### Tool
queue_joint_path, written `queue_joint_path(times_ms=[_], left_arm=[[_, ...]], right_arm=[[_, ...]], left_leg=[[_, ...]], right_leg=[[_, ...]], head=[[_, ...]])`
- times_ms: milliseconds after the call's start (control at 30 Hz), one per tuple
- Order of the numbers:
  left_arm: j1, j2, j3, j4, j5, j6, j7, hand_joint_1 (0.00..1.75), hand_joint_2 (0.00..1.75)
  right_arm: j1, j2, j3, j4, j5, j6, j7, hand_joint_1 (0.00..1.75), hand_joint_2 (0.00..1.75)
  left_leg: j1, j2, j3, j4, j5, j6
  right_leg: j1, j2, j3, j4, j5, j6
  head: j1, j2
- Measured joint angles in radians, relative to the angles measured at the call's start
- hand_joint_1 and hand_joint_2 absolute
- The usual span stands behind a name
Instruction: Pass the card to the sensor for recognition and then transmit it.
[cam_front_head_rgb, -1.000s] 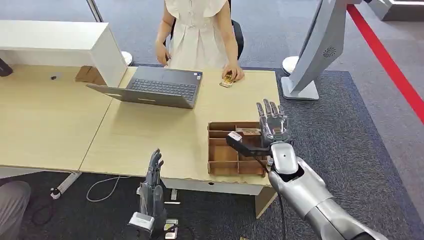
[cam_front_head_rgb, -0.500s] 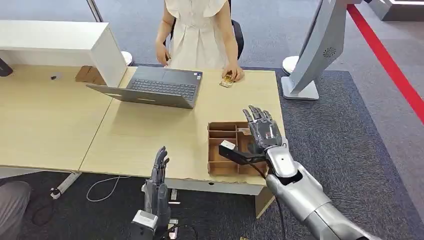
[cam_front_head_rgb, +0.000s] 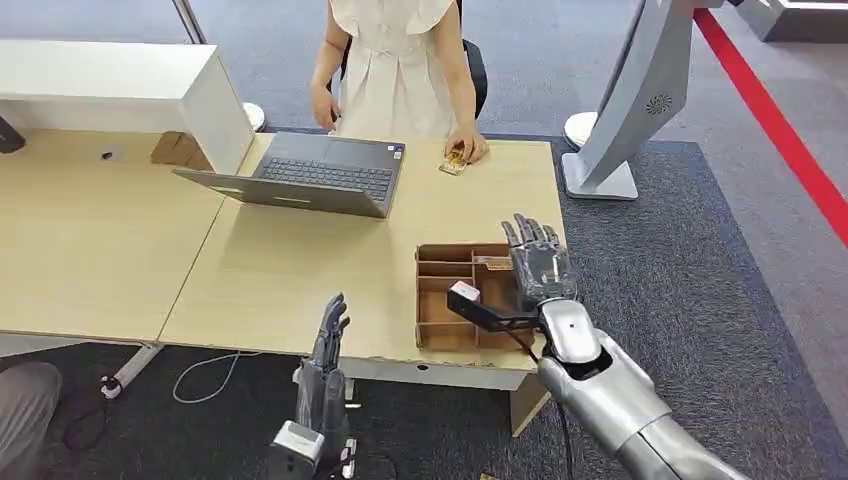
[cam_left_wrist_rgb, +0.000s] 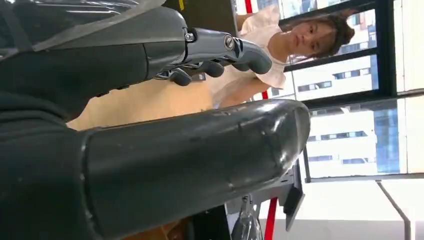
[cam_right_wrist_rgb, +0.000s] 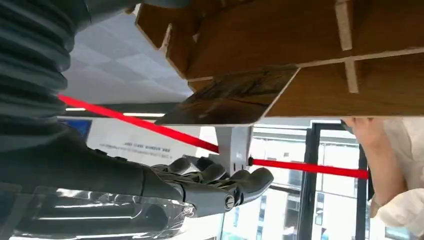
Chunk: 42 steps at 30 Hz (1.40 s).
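Observation:
A brown cardboard tray (cam_front_head_rgb: 432, 300) with several compartments sits at the table's near right corner. A dark card (cam_front_head_rgb: 495, 264) lies in its far right compartment; in the right wrist view the card (cam_right_wrist_rgb: 230, 97) leans against the tray (cam_right_wrist_rgb: 300, 40). My right hand (cam_front_head_rgb: 538, 268) hovers over the tray's right side, fingers spread and holding nothing; its fingers (cam_right_wrist_rgb: 215, 182) lie apart from the card. My left hand (cam_front_head_rgb: 325, 350) hangs in front of the table's near edge with straight fingers (cam_left_wrist_rgb: 215, 50), empty.
A person in white stands at the far side, one hand on a small yellowish object (cam_front_head_rgb: 455, 160) on the table. An open laptop (cam_front_head_rgb: 310, 172) lies left of it. A white box (cam_front_head_rgb: 120, 85) stands far left, and a grey stand (cam_front_head_rgb: 620, 110) rises at the right.
My right hand dipped toward the tray's near side, then shifted back a little to the right. My left hand rose slightly and drifted right.

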Motion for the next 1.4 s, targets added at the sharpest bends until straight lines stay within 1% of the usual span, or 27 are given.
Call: queue_joint_path(times_ms=[167, 367, 700, 900, 933, 967, 1100, 1133, 1400], left_arm=[[-0.001, 0.0, -0.002, 0.0, -0.002, 0.0, -0.001, 0.0, 0.0], [-0.005, 0.003, -0.01, 0.0, -0.002, 0.0, -0.002, 0.0, 0.0], [-0.005, 0.003, -0.01, 0.0, -0.006, 0.0, -0.012, 0.0, 0.0], [-0.005, 0.003, -0.01, 0.0, -0.003, 0.0, -0.016, 0.0, 0.0], [-0.006, 0.003, -0.01, 0.0, -0.001, 0.0, -0.016, 0.0, 0.0], [-0.006, 0.003, -0.01, 0.0, 0.0, 0.0, -0.016, 0.0, 0.0], [-0.006, 0.003, -0.011, 0.0, 0.004, 0.0, -0.016, 0.0, 0.0], [-0.006, 0.003, -0.011, 0.0, 0.005, 0.0, -0.016, 0.0, 0.0], [-0.009, 0.003, -0.016, 0.003, 0.01, 0.0, -0.018, 0.0, 0.0]], right_arm=[[0.012, -0.012, -0.017, -0.021, 0.015, -0.001, 0.015, 0.0, 1.75], [0.022, -0.024, -0.03, -0.045, 0.025, -0.002, 0.016, 0.0, 1.75], [0.022, -0.019, -0.031, -0.054, 0.03, -0.008, -0.011, 0.0, 1.75], [0.02, -0.005, -0.03, -0.054, 0.026, -0.011, -0.035, 0.0, 1.75], [0.02, -0.003, -0.03, -0.053, 0.026, -0.011, -0.037, 0.12, 1.75], [0.02, 0.001, -0.029, -0.053, 0.024, -0.011, -0.037, 1.64, 1.75], [0.02, 0.009, -0.029, -0.049, 0.019, -0.011, -0.039, 1.64, 1.75], [0.02, 0.01, -0.029, -0.048, 0.016, -0.011, -0.04, 1.75, 1.75], [0.017, 0.017, -0.029, -0.036, -0.008, -0.01, -0.051, 1.75, 1.75]], left_leg=[[0.0, 0.0, 0.0, 0.0, 0.0, 0.0], [0.0, 0.0, 0.0, 0.0, 0.0, 0.0], [0.0, 0.0, 0.0, 0.0, 0.0, 0.0], [0.0, 0.0, 0.0, 0.0, 0.0, 0.0], [0.0, 0.0, 0.0, 0.0, 0.0, 0.0], [0.0, 0.0, 0.0, 0.0, 0.0, 0.0], [0.0, 0.0, 0.0, 0.0, 0.0, 0.0], [0.0, 0.0, 0.0, 0.0, 0.0, 0.0], [0.0, 0.0, 0.0, 0.0, 0.0, 0.0]], right_leg=[[0.0, 0.0, 0.0, 0.0, 0.0, 0.0], [0.0, 0.0, 0.0, 0.0, 0.0, 0.0], [0.0, 0.0, 0.0, 0.0, 0.0, 0.0], [0.0, 0.0, 0.0, 0.0, 0.0, 0.0], [0.0, 0.0, 0.0, 0.0, 0.0, 0.0], [0.0, 0.0, 0.0, 0.0, 0.0, 0.0], [0.0, 0.0, 0.0, 0.0, 0.0, 0.0], [0.0, 0.0, 0.0, 0.0, 0.0, 0.0], [0.0, 0.0, 0.0, 0.0, 0.0, 0.0]], head=[[0.0, 0.0], [0.0, 0.0], [0.0, 0.0], [0.0, 0.0], [0.0, 0.0], [0.0, 0.0], [0.0, 0.0], [0.0, 0.0], [0.0, 0.0]])
